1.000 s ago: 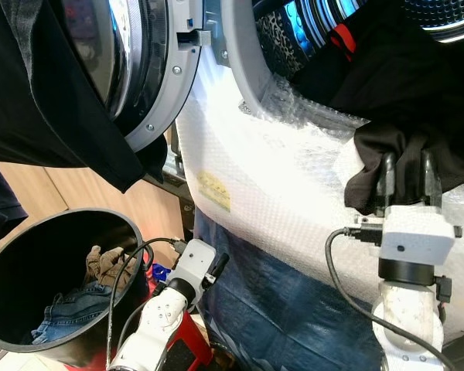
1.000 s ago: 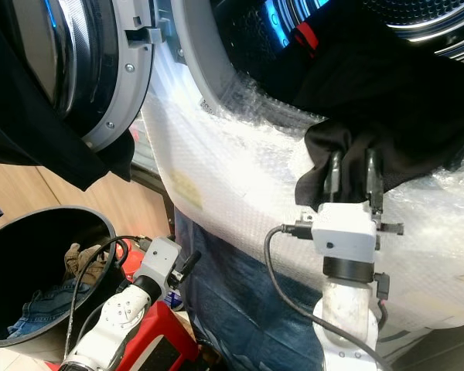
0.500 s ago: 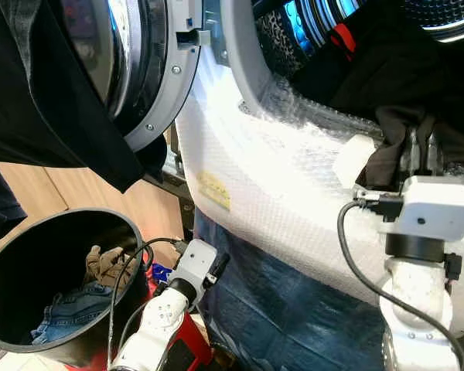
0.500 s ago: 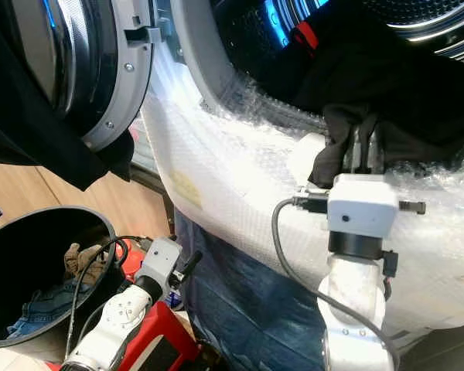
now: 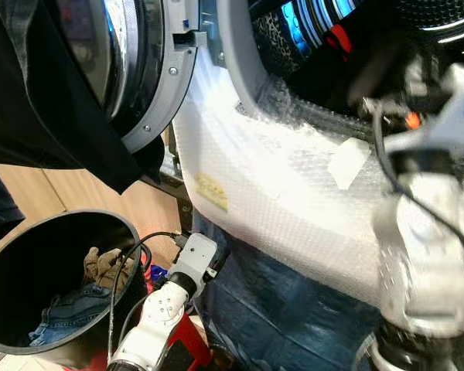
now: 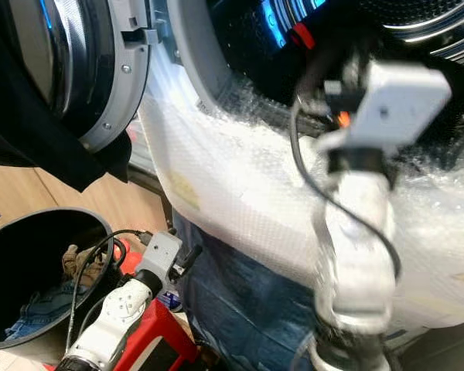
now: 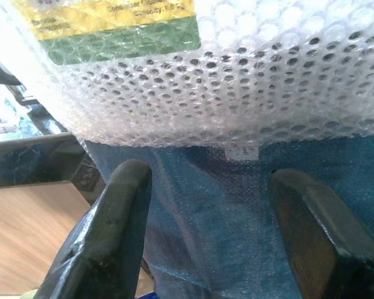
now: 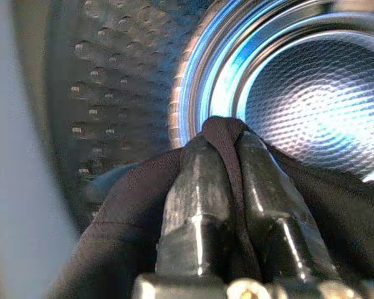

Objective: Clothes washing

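A: What surface do we face?
B: A bubble-wrapped washing machine (image 5: pixel 294 193) over pale tile flooring (image 5: pixel 31 193); its yellow-green label (image 7: pixel 112 28) is unreadable.

A: Tool state?
B: Our right gripper (image 8: pixel 227 162) pinches the black garment (image 8: pixel 124 237) at the drum (image 8: pixel 311 93) mouth; our left gripper (image 7: pixel 206 205) is spread, empty, beside the black bin (image 5: pixel 31 263).

Garment (image 8: pixel 131 230): black, plain. Fingers (image 8: pixel 196 205) pinching it: glossy black. Drum (image 8: pixel 311 99): silver, dimpled mesh pattern, blue-lit rim. Washer front wrap (image 5: pixel 294 193): white bubble wrap; yellow label (image 5: pixel 211 190). Lower panel (image 5: pixel 294 309): blue. Bin (image 5: pixel 31 255): black; holds blue denim (image 5: pixel 66 313) and tan cloth (image 5: pixel 100 267). Arms: silver-white. Floor (image 5: pixel 39 189): pale tiles.
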`<state>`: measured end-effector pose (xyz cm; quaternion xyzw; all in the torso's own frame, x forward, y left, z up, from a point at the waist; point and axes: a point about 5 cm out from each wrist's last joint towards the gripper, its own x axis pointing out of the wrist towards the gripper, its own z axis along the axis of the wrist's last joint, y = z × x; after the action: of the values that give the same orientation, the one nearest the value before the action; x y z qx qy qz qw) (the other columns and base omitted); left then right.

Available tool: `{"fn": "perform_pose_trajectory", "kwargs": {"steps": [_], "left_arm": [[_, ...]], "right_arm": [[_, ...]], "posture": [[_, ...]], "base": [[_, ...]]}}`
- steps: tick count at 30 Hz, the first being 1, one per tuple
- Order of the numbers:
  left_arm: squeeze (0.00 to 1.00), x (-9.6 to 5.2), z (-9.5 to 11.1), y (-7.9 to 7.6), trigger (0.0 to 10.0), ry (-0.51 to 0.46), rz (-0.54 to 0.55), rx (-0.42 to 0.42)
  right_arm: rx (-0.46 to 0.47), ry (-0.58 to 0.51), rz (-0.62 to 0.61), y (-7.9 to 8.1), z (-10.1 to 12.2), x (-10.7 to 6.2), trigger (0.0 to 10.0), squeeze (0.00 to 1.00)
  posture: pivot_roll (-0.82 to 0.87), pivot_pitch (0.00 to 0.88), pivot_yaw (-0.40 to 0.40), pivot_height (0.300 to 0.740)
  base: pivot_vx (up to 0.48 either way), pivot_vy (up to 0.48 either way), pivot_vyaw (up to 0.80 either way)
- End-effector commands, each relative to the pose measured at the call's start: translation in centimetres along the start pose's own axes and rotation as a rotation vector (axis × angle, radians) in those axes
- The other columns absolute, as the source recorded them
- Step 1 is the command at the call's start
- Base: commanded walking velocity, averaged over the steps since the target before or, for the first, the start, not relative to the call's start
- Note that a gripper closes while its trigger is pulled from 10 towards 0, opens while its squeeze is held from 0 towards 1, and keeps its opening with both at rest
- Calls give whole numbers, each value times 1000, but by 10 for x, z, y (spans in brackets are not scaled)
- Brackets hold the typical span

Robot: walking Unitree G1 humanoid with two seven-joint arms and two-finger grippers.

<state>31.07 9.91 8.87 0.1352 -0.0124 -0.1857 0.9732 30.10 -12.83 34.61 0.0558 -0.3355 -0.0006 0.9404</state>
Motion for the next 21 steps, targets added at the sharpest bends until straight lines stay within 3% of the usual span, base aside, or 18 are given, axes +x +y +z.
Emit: {"fn": "perform_pose_trajectory", "kwargs": {"steps": [1, 2, 4, 5, 8, 12, 14, 16, 18, 19, 20, 21], "left_arm": [[0, 0, 1, 2, 10000, -3, 11, 5], [0, -1, 0, 2, 10000, -2, 17, 0], [0, -1, 0, 1, 10000, -2, 17, -1], [0, -2, -1, -1, 10000, -1, 14, -4], [0, -1, 1, -4, 10000, -7, 12, -8], [0, -1, 2, -2, 10000, -12, 29, -11], [0, -2, 0, 2, 10000, -6, 55, -15], [0, -3, 0, 3, 10000, -5, 55, -14], [0, -3, -1, 3, 10000, -2, 56, -13], [0, -3, -1, 3, 10000, -2, 56, -13], [0, -3, -1, 3, 10000, -2, 59, -13], [0, -3, 0, 3, 10000, -3, 61, -13]], "right_arm": [[111, 34, -51, 0, -3, 17, 0, 0], [222, 141, -89, 2, -13, 38, 0, 0], [243, 180, -87, 4, -17, 43, 0, 0], [243, 163, -60, 4, -12, 63, 0, 0], [296, 241, -101, -4, -22, 93, 0, 0], [249, 299, -131, -10, -27, 104, 0, 0], [221, 357, -188, -22, -26, 122, 0, 0], [203, 374, -211, -26, -25, 124, 0, 0], [91, 367, -287, -42, -17, 130, 0, 0], [91, 367, -287, -42, -17, 130, 0, 0], [-8, 375, -344, -56, -15, 130, 0, 0], [-44, 382, -366, -63, -14, 129, 0, 0]], "posture": [[-44, 31, -28, 740], [-43, 24, -31, 740], [-43, 24, -31, 740], [-33, 8, -37, 740], [0, 0, -57, 740], [9, 0, -64, 740], [18, 0, -72, 740], [18, 0, -72, 740], [27, 0, -76, 740], [27, 0, -76, 740], [31, 0, -81, 740], [38, 0, -90, 740]], "base": [[0, 0, 0], [0, 0, 0], [0, 0, 0], [0, 0, 0], [0, 0, 0], [0, 0, 0], [0, 0, 0], [0, 0, 0], [0, 0, 0], [0, 0, 0], [0, 0, 0], [0, 0, 0]]}}
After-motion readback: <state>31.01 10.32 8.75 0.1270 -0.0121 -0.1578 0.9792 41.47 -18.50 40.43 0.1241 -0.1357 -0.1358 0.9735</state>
